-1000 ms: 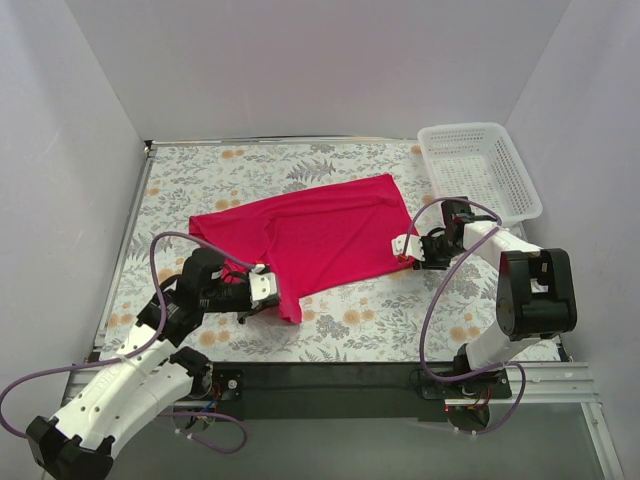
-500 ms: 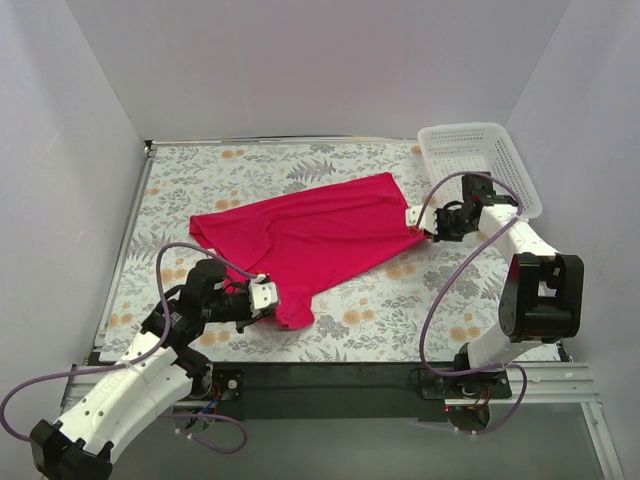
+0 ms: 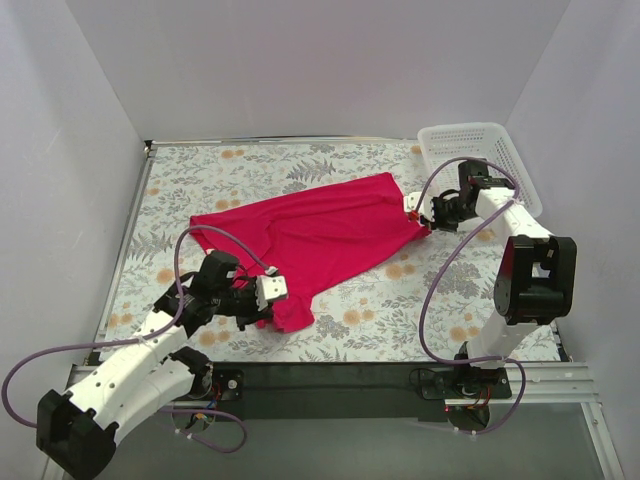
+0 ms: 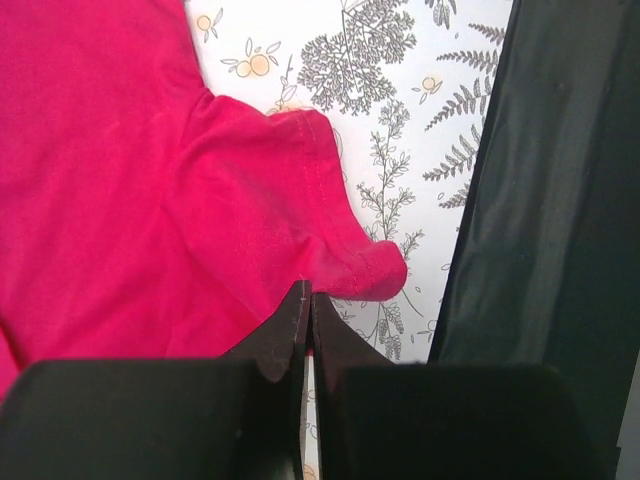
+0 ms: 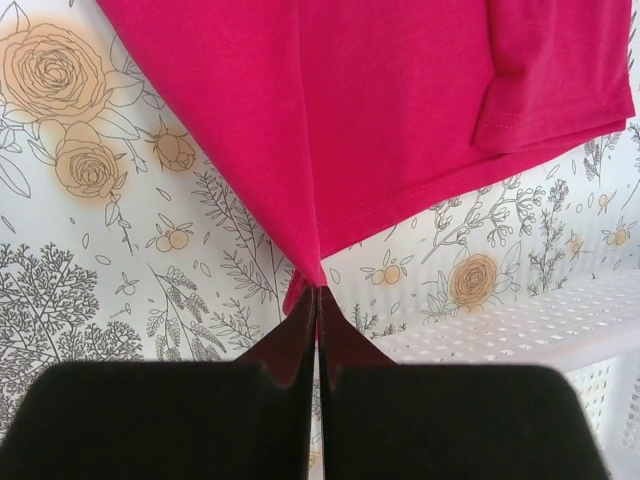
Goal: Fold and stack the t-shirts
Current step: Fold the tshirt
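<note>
The magenta-red t-shirt [image 3: 320, 235] lies spread over the middle of the flower-printed table [image 3: 200, 170]. It runs on a slant from a near-left end to a far-right corner, mostly flat with soft wrinkles. At the near-left end the cloth gathers into a rounded lump, and the left fingers [image 3: 268, 292] are closed tight on it. The left wrist view shows the tips pinching a fold just beside a stitched hem, close to the table's dark front edge. At the far-right corner the cloth draws up to a point, and there the right fingers [image 3: 415, 215] are clamped on the very tip of the hem, with no gap showing between them. Just beyond them, in the table's far-right corner, stands a white mesh basket [image 3: 480, 165], apart from the shirt.
</note>
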